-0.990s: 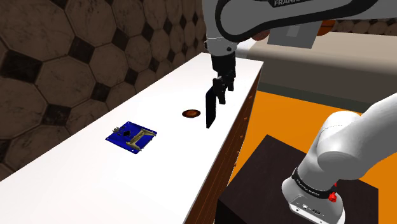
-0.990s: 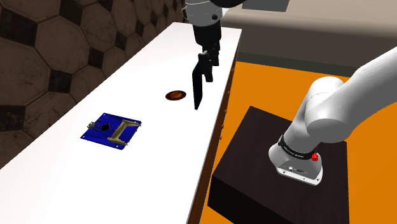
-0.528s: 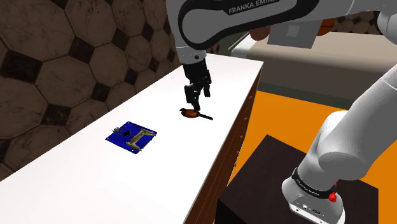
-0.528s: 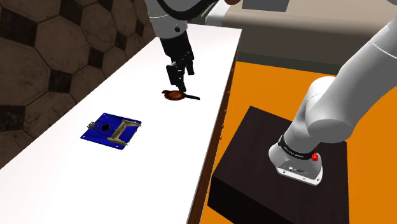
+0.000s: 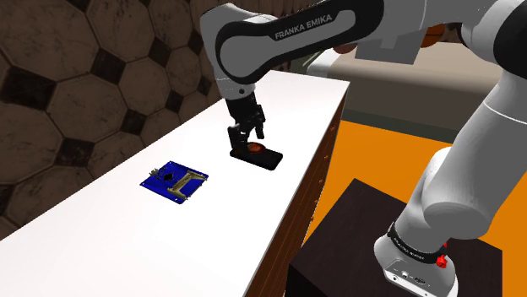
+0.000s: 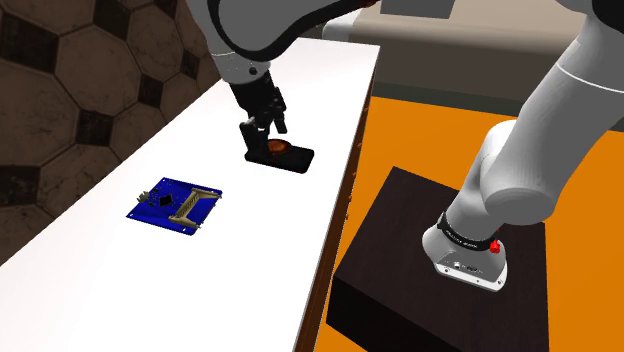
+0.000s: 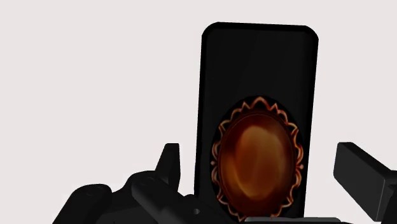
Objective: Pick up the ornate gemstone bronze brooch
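Amber brooch [image 7: 256,159], nearest rim hidden behind spread pincer [image 5: 248,142]

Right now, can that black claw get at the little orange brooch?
Probably yes. The gripper hangs just above the brooch, its open fingers either side of it, and nothing covers it. The brooch lies against a flat black slab on the white table.

Bare white tabletop [image 5: 118,245] open all round; circuit board [image 5: 175,180] well apart; flat black slab [image 7: 257,63] beneath brooch [image 7: 256,159]; tiled wall [image 5: 67,76] behind.
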